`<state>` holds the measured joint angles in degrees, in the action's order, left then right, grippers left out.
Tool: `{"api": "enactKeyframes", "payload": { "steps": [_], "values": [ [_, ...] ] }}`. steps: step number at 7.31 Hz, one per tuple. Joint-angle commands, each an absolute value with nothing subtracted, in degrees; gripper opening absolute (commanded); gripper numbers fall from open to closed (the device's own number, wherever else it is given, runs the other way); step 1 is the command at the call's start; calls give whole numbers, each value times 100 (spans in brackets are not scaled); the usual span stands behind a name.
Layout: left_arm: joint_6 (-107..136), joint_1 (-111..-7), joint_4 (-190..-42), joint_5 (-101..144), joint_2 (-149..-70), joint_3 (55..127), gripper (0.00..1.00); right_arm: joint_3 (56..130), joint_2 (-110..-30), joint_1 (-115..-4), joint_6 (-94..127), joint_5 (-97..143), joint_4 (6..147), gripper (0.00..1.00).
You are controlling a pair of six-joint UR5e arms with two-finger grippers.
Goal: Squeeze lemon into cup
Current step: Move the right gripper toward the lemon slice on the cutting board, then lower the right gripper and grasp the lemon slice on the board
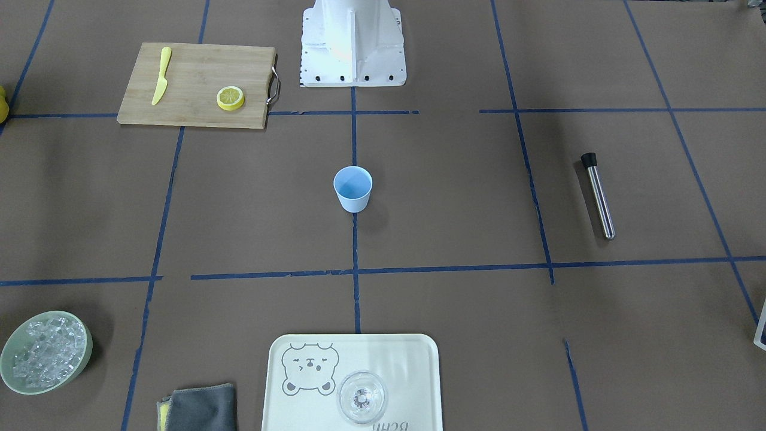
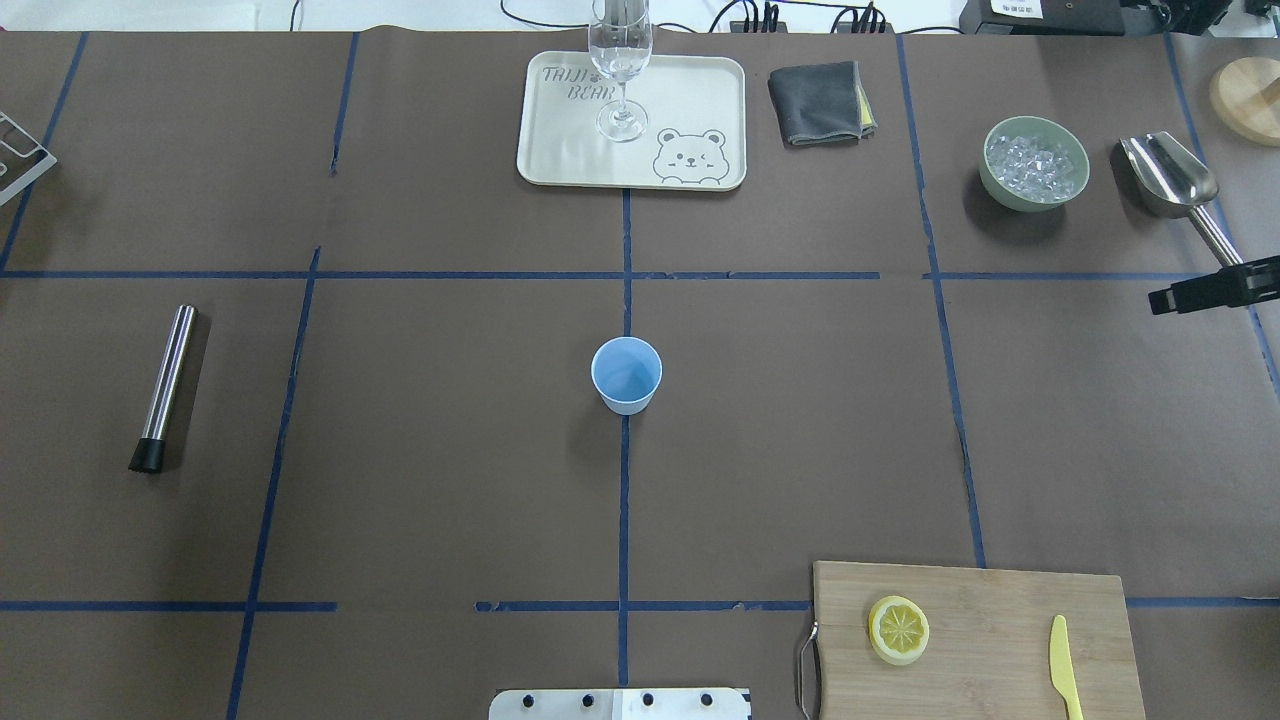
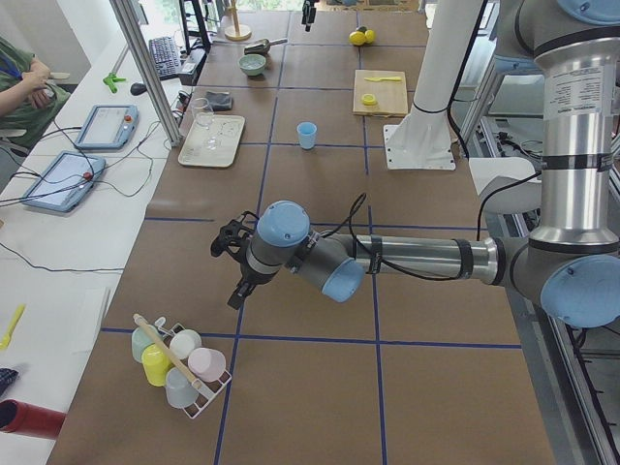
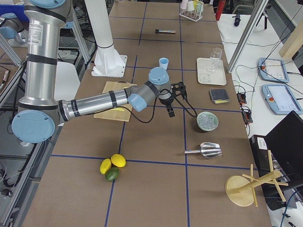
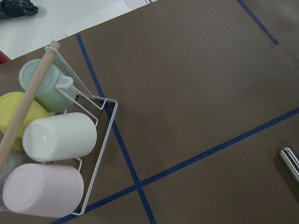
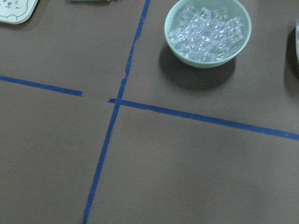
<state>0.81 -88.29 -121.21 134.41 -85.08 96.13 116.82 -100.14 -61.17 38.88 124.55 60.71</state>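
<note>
The lemon (image 1: 230,97), a thick yellow-rinded disc of slices, lies on a wooden cutting board (image 1: 197,72) on the robot's right; it also shows in the overhead view (image 2: 898,629). The light-blue cup (image 1: 352,188) stands upright and empty at the table's middle (image 2: 626,374). My left gripper (image 3: 235,281) hangs over the table's left end, far from both; it is open. My right gripper (image 4: 171,109) hangs above the table between the board and the ice bowl; it is open too.
A yellow plastic knife (image 2: 1063,665) lies on the board. A metal muddler (image 2: 165,385) lies left. At the far side stand a tray (image 2: 560,150) with a glass (image 2: 620,70), a cloth (image 2: 818,102), an ice bowl (image 2: 1035,163) and a scoop (image 2: 1170,175). A cup rack (image 5: 51,154) sits under the left wrist.
</note>
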Motion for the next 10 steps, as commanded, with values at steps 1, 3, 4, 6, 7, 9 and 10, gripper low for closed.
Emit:
{"api": "enactKeyframes", "payload": {
  "steps": [1, 3, 4, 6, 7, 9, 10],
  "values": [
    [70, -8824, -12014, 13474, -8359, 9755, 100, 12425, -10222, -4297, 5696, 11098, 6056, 100],
    [70, -8789, -12015, 13465, -8358, 9791, 100, 12743, -10230, -2574, 6982, 9438, 6090, 100],
    [70, -8789, -12023, 13465, -8358, 9800, 100, 12779, -10230, -1940, 7353, 8796, 6169, 100],
    [70, -8780, -12041, 13456, -8358, 9835, 100, 12823, -10213, -1067, 7960, 8017, 6591, 100],
    [70, -8780, -12041, 13465, -8358, 9861, 100, 12806, -10152, -672, 8224, 7633, 6609, 100],
    [70, -8780, -12041, 13465, -8367, 9896, 100, 12797, -10108, -169, 8750, 7209, 6818, 91],
    [70, -8780, -12050, 13465, -8358, 9931, 100, 12788, -9855, -54, 8832, 7103, 7151, 91]
  ]
}}
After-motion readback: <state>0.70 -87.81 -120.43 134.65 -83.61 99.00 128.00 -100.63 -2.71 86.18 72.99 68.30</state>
